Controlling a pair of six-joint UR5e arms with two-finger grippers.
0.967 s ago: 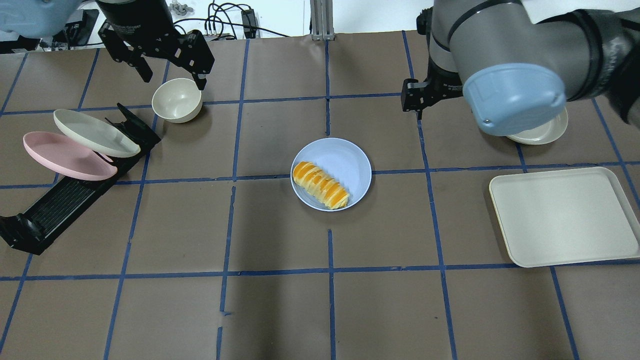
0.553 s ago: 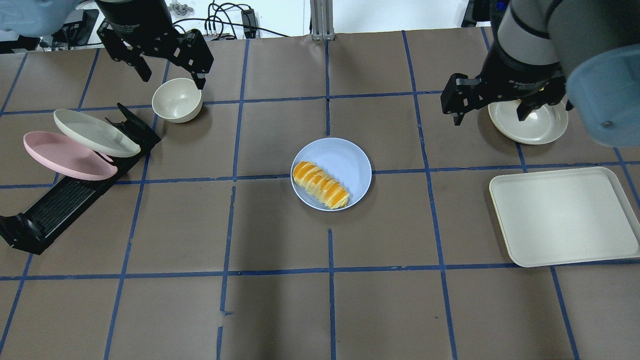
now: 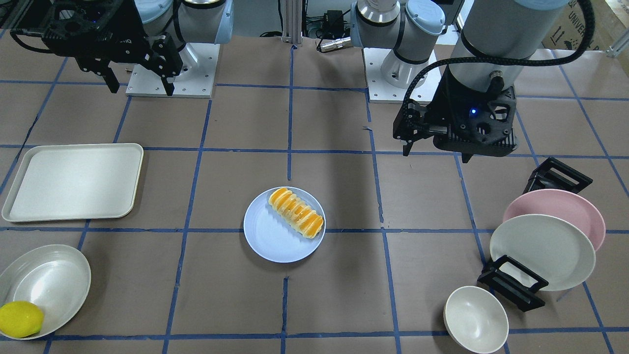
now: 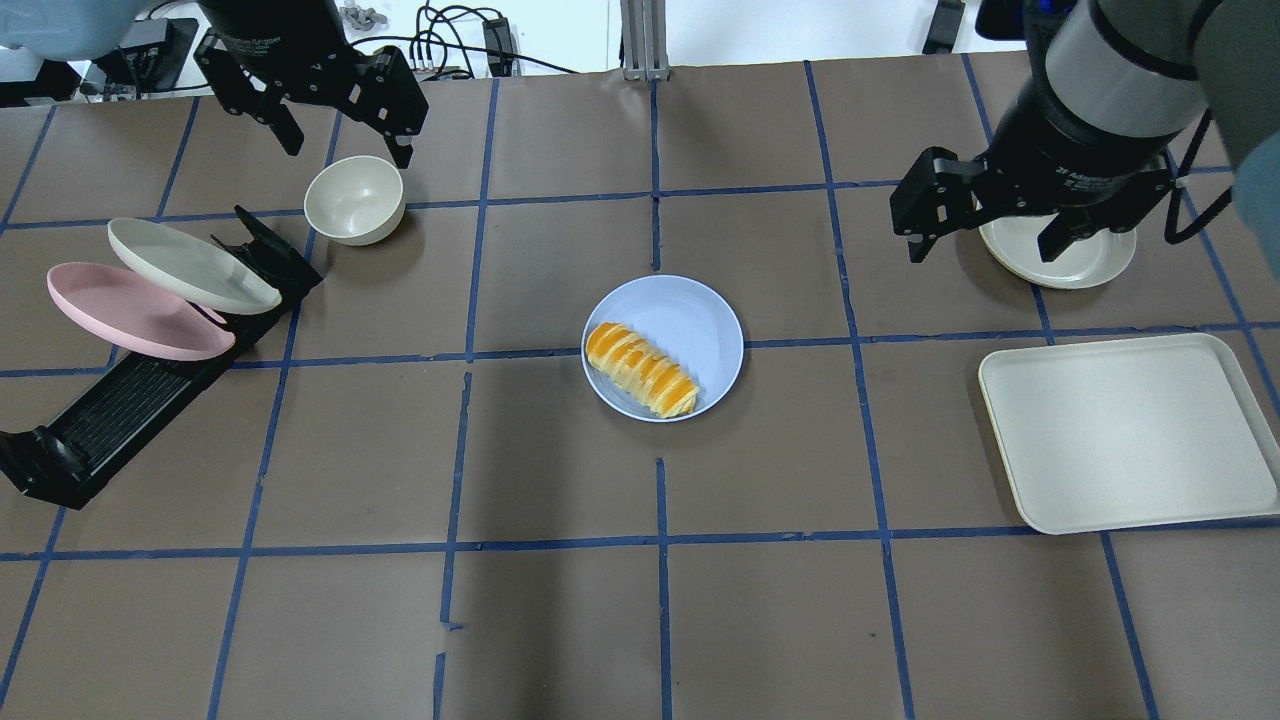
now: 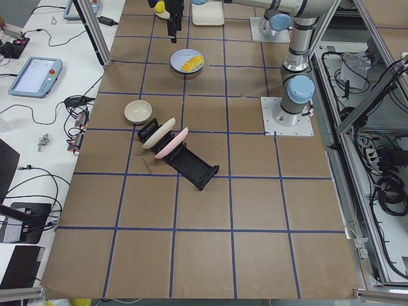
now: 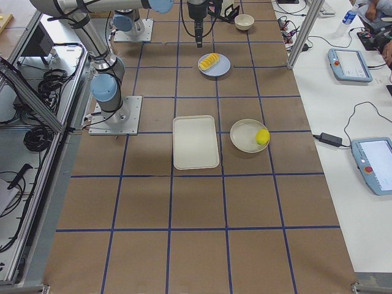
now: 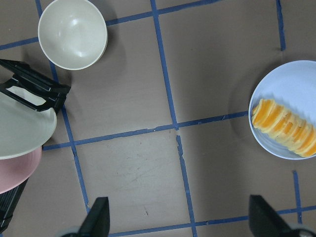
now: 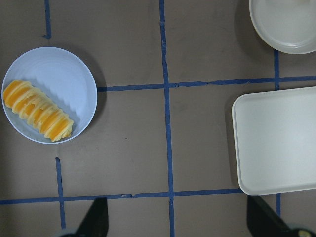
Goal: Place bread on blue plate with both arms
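At mid-bench the ridged orange toy bread [image 4: 640,371], striped pale yellow, is seen lying on the round pale blue plate [image 4: 692,318], toward one edge. The left tool [image 4: 348,150] is held aloft on the side of the small cream bowl [image 4: 355,203], fingers spread wide, nothing gripped. The right tool [image 4: 980,250] is held aloft near the rectangular cream tray [image 4: 1130,430], likewise wide and empty. Both are well apart from the plate.
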